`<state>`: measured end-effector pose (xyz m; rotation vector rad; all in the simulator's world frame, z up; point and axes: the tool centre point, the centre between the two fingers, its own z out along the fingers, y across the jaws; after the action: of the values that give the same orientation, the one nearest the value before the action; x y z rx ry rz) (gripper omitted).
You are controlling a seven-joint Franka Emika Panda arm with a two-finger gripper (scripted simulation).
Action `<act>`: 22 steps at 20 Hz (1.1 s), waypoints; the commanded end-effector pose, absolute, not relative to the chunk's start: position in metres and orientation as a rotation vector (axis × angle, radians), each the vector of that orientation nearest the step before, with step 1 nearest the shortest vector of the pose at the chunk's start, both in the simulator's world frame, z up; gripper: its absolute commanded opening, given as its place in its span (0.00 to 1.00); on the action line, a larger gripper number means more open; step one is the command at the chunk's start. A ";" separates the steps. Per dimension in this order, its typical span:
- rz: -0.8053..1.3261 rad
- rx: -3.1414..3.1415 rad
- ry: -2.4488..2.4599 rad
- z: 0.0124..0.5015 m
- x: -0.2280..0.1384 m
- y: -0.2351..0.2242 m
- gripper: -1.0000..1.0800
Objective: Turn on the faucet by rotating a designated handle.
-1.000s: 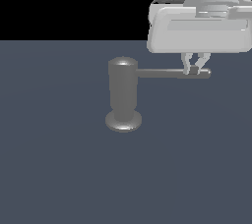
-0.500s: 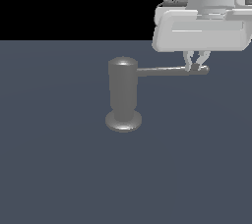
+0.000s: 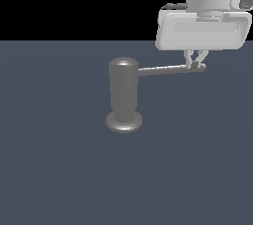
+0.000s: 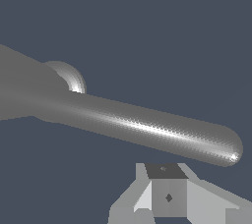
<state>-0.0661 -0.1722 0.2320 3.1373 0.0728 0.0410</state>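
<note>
The faucet (image 3: 123, 91) is a glossy grey upright cylinder on a round disc base, standing at the middle of the exterior view. Its handle (image 3: 170, 69), a thin grey rod, sticks out toward the exterior view's right. My white gripper (image 3: 195, 62) hangs over the rod's rounded end, its fingertips close together and touching the rod from the front; nothing is between them. In the wrist view the handle (image 4: 147, 127) runs across the picture from the faucet (image 4: 19, 90), and my gripper (image 4: 167, 188) sits just beside the rod near its tip.
A flat dark blue-grey floor (image 3: 59, 169) spreads all around the faucet. No other object shows on it.
The gripper has drifted slightly farther back in the exterior view, staying at the rod's end. The handle's tip has swung a little the same way.
</note>
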 end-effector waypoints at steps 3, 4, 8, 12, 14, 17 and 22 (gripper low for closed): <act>0.007 3.140 0.038 0.220 -0.062 -0.192 0.00; 0.006 3.140 0.037 0.220 -0.059 -0.194 0.00; 0.002 3.141 0.034 0.219 -0.050 -0.202 0.00; 0.042 3.140 0.088 0.233 -0.034 -0.180 0.00; 0.040 3.140 0.086 0.232 -0.027 -0.179 0.00; 0.038 3.140 0.082 0.232 -0.017 -0.178 0.00; 0.033 3.140 0.077 0.230 -0.001 -0.177 0.00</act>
<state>-0.0098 -0.1811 0.2323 3.1413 0.0672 0.0310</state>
